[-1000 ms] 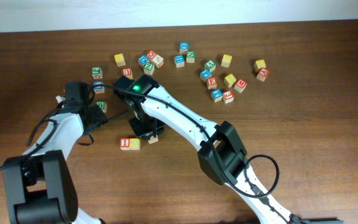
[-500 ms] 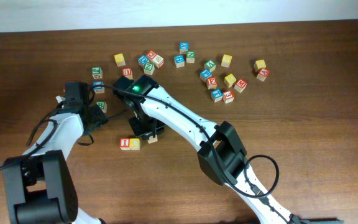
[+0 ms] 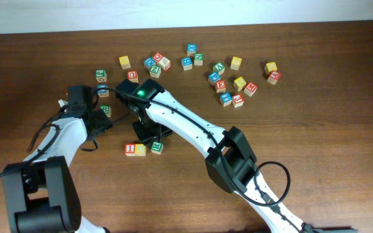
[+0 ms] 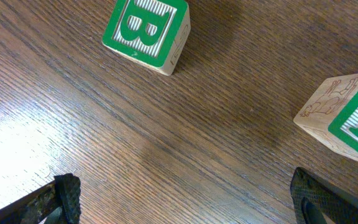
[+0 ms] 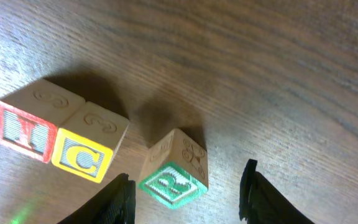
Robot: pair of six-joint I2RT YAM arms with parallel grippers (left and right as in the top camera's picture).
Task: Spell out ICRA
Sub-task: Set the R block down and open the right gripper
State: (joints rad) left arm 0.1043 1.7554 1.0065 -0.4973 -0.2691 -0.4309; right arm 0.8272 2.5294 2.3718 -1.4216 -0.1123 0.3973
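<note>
Overhead view: the I block (image 3: 130, 149) and the C block (image 3: 140, 149) lie touching side by side, left of centre in the lower half of the frame. The R block (image 3: 156, 147) sits just to the right of C, apart from it by a narrow gap and turned slightly out of line. The right arm's fingers (image 3: 149, 133) hang just above this row. The left arm's fingers (image 3: 102, 116) are further left, near a few blocks at the upper left. The loose blocks (image 3: 228, 81) are scattered across the upper part of the brown wooden counter (image 3: 316, 162). An A block cannot be made out among them.

Right wrist view: I (image 5: 27, 127) shows a red face and C (image 5: 89, 149) a yellow one. R (image 5: 176, 174), green-faced, stands at the lower centre between the two dark right fingers (image 5: 120, 199). These are part open, with a gap on either side of the block, and grip nothing.

Left wrist view: the left fingers (image 4: 61, 199) appear in the lower corners, spread far apart, with bare counter between them. A green B block (image 4: 146, 31) lies at the upper left, and a second green-faced block (image 4: 344, 118) is cut by the right edge.
</note>
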